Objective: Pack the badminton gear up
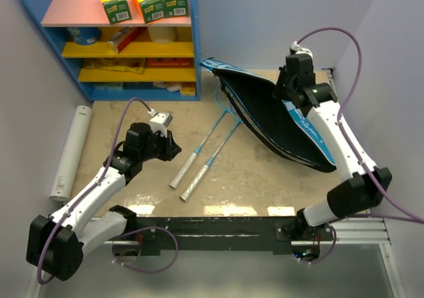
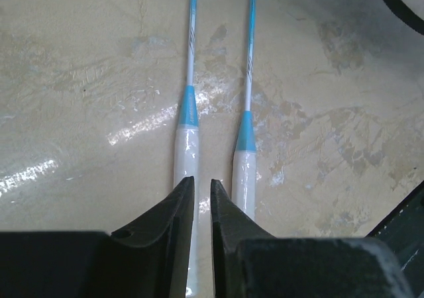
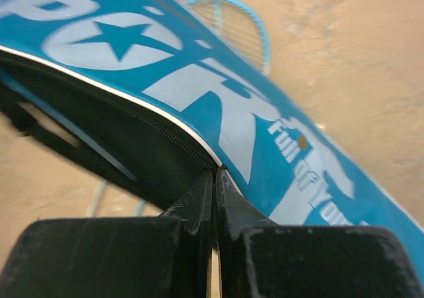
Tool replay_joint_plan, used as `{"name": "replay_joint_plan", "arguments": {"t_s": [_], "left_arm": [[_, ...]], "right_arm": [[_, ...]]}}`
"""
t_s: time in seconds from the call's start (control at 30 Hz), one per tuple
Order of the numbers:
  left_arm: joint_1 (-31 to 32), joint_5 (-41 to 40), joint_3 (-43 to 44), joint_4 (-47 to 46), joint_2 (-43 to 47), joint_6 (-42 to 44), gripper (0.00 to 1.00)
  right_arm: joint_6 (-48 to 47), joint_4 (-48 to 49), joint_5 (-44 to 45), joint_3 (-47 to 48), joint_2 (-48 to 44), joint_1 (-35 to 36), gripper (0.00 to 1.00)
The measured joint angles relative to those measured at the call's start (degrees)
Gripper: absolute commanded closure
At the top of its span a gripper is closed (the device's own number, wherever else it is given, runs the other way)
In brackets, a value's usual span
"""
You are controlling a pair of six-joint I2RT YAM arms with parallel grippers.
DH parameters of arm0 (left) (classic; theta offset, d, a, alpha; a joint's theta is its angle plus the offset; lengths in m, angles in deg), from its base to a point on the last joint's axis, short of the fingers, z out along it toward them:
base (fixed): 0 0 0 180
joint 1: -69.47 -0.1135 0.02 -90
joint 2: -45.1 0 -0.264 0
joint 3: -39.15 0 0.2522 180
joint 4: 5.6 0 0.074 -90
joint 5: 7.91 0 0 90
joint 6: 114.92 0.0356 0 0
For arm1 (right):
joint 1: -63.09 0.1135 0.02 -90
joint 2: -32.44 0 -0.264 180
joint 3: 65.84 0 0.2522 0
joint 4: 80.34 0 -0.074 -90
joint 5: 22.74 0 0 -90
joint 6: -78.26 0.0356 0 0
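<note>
Two light-blue rackets lie side by side on the table, their silver-white handles (image 1: 185, 171) (image 1: 197, 180) towards me and their heads tucked under the bag's far end. My left gripper (image 1: 173, 146) hovers over the handle ends. In the left wrist view its jaws (image 2: 202, 182) stand a narrow slit apart with nothing between them, above the left handle (image 2: 187, 152); the other handle (image 2: 245, 169) lies just to the right. The blue "SPORT" bag (image 1: 278, 119) gapes open, black inside. My right gripper (image 3: 216, 172) is shut on the bag's zipper rim (image 3: 199, 153), lifting the top flap (image 3: 218, 106).
A blue shelf unit (image 1: 193, 40) stands at the back left with orange-green boxes (image 1: 142, 0) on top. A white cylinder (image 1: 69, 152) lies along the left wall. A black rail (image 1: 218, 232) runs along the near edge. A wall stands close behind the right arm.
</note>
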Motion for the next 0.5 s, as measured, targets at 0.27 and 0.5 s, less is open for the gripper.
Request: {"name": "replay_joint_plan", "arguments": {"t_s": [0.27,0.5], "left_arm": [[-0.4,-0.4,0.0,0.0,4.0,0.3,0.79],[-0.7,0.0,0.0,0.0,4.7,0.3,0.78]], "right_arm": [[19.4,5.6,-17.4,-10.5,-19.8,0.0,1.00],[30.8,8.8,-26.9,-14.4,-26.8,0.0,1.00]]}}
